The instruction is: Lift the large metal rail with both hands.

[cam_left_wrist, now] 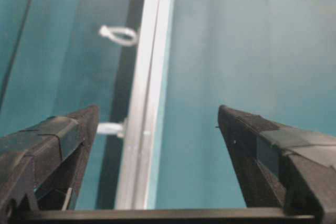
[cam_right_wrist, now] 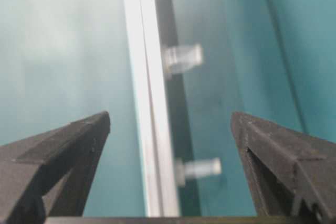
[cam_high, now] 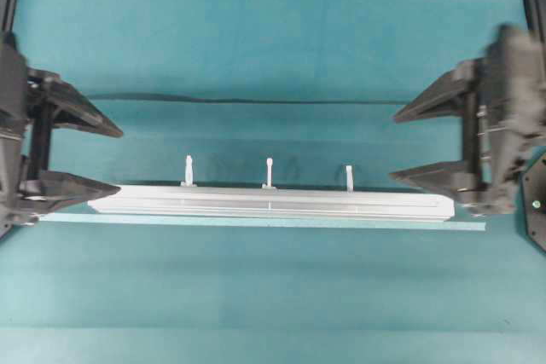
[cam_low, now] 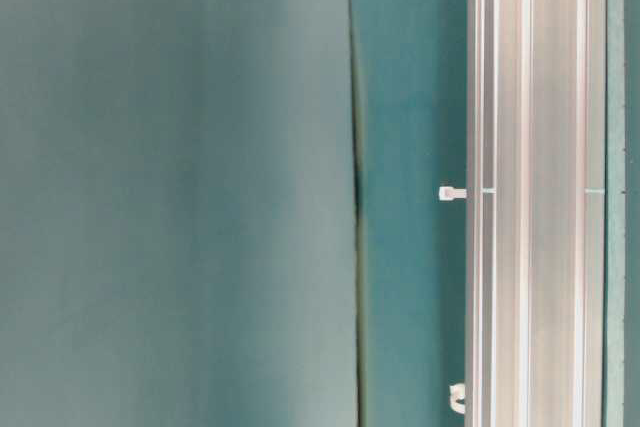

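Note:
The large metal rail (cam_high: pixel 273 203) lies lengthwise across the teal table, with three small white pegs along its far edge. It also shows in the table-level view (cam_low: pixel 535 187), the left wrist view (cam_left_wrist: pixel 140 129) and the right wrist view (cam_right_wrist: pixel 152 129). My left gripper (cam_high: pixel 119 161) is open at the rail's left end, its near finger (cam_high: pixel 72 187) over that end. My right gripper (cam_high: pixel 394 146) is open at the rail's right end, its near finger (cam_high: pixel 431 176) just above it. In both wrist views the rail runs between the spread fingers, untouched.
A thin flat pale-teal strip (cam_high: pixel 256 221) lies along the rail's near side, reaching a little past its right end. A dark seam (cam_high: pixel 256 100) in the teal cloth runs across the table behind the rail. Black arm bases stand at both side edges.

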### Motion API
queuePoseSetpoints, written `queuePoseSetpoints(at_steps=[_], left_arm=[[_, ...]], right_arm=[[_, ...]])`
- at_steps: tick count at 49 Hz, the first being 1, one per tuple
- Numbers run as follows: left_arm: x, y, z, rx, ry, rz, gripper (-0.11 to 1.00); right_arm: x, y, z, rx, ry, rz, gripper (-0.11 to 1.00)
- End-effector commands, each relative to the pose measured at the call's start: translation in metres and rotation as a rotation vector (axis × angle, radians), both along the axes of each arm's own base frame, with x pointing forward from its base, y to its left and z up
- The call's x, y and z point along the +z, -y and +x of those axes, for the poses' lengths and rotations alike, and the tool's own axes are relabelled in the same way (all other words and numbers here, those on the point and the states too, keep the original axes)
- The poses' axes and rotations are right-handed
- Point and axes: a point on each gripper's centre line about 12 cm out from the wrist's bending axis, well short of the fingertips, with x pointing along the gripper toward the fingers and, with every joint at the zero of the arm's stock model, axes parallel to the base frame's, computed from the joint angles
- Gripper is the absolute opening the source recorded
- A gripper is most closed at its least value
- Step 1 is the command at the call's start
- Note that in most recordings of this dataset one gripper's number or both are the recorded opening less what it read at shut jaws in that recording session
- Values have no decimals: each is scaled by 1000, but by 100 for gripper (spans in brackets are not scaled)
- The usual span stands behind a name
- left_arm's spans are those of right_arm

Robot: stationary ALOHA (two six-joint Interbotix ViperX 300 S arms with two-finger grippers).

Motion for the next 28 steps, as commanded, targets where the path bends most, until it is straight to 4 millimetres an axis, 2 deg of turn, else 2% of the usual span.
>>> queuePoseSetpoints(at_steps=[1, 15, 28], left_arm=[[13, 0, -2, 0, 61, -5, 97], [47, 0, -14, -3, 293, -8, 97], [62, 0, -28, -4, 380, -7, 97]], right_arm=[[14, 0, -8, -3, 86, 3, 95], [36, -2, -35, -3, 198, 1, 95], [49, -2, -56, -4, 298, 3, 95]])
